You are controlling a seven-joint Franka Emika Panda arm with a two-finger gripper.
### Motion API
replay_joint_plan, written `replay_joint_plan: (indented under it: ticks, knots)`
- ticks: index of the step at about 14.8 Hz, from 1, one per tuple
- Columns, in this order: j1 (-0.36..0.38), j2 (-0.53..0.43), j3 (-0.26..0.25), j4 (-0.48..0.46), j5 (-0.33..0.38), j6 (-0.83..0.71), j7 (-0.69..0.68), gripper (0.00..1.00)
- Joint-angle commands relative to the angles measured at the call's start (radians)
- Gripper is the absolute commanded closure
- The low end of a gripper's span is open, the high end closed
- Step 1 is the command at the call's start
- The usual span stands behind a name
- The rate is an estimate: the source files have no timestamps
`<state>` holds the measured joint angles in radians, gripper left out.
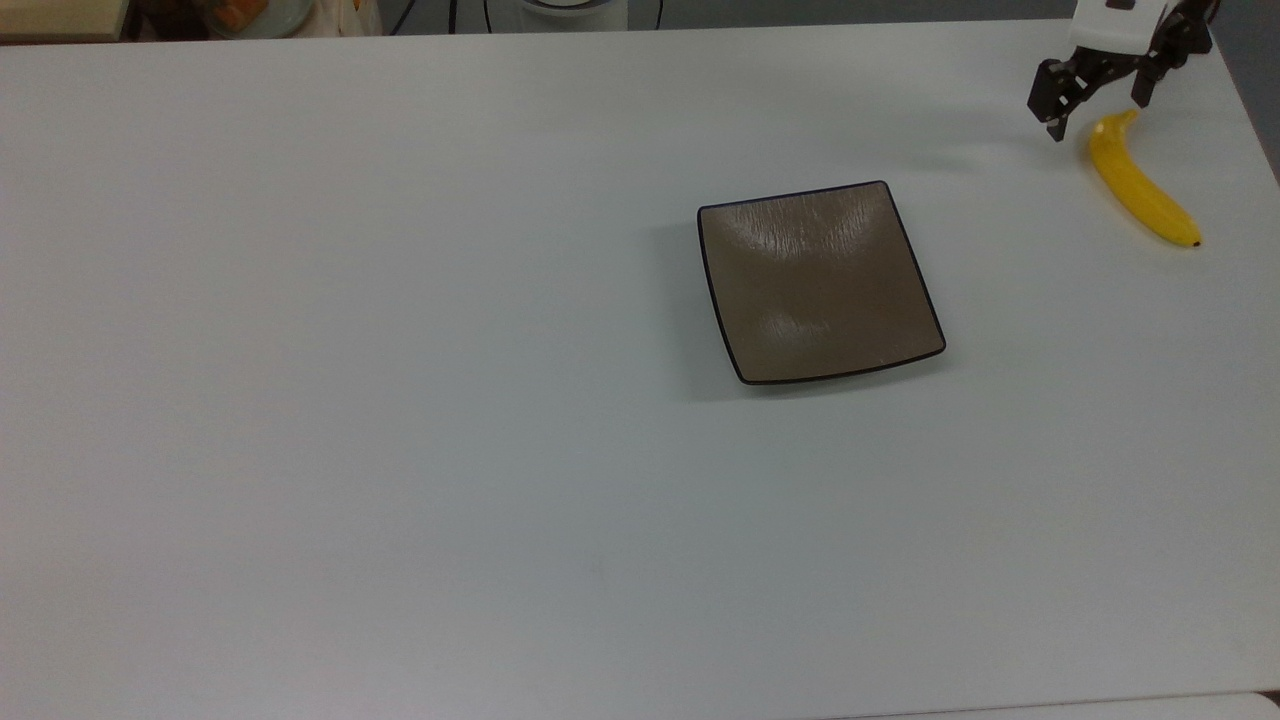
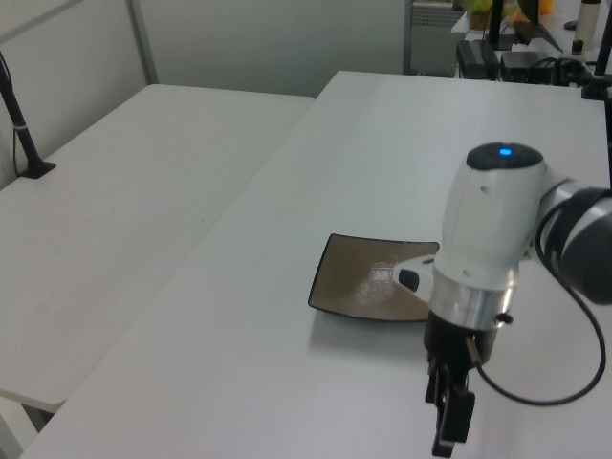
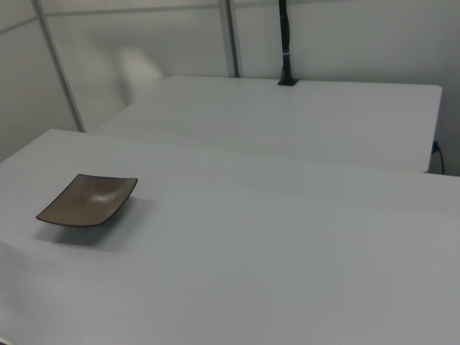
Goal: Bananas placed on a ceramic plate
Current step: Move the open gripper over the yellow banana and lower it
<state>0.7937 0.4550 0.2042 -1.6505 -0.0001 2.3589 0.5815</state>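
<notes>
The big white table [image 1: 400, 400] holds two things. The brown plate [image 1: 820, 285] sits near the middle of the table in the top view. It has nothing on it. The banana [image 1: 1140, 185] lies flat on the table, well apart from the plate, near the top view's right edge. So the job is only starting, I think. The banana is not picked up yet. It has to be grabbed, carried over, and put down on the plate.

The robot's gripper [image 1: 1098, 105] is up by the stem end of the banana in the top view. Its two black fingers [image 1: 1052, 98] are spread apart, with nothing between them. It does not touch the banana.

The plate is square with round corners and a thin dark rim. It is shiny and dips a little in the middle.

The banana is bright yellow, smooth and curved. It has a tiny dark tip at the end that points away from the gripper.
</notes>
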Motion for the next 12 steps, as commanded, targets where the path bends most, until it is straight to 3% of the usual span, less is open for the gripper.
replay_joint_plan:
  ticks: [1, 5, 9, 11, 12]
  knots:
    - [0.025, 0.126, 0.001, 0.127, -0.089, 0.031, 0.109, 0.00]
    - [0.035, 0.203, 0.015, 0.181, -0.198, 0.072, 0.208, 0.00]
    - [0.045, 0.252, 0.040, 0.182, -0.247, 0.105, 0.245, 0.02]
    - [0.042, 0.255, 0.052, 0.181, -0.259, 0.122, 0.245, 0.09]
    - [0.044, 0.254, 0.054, 0.181, -0.267, 0.122, 0.244, 0.27]
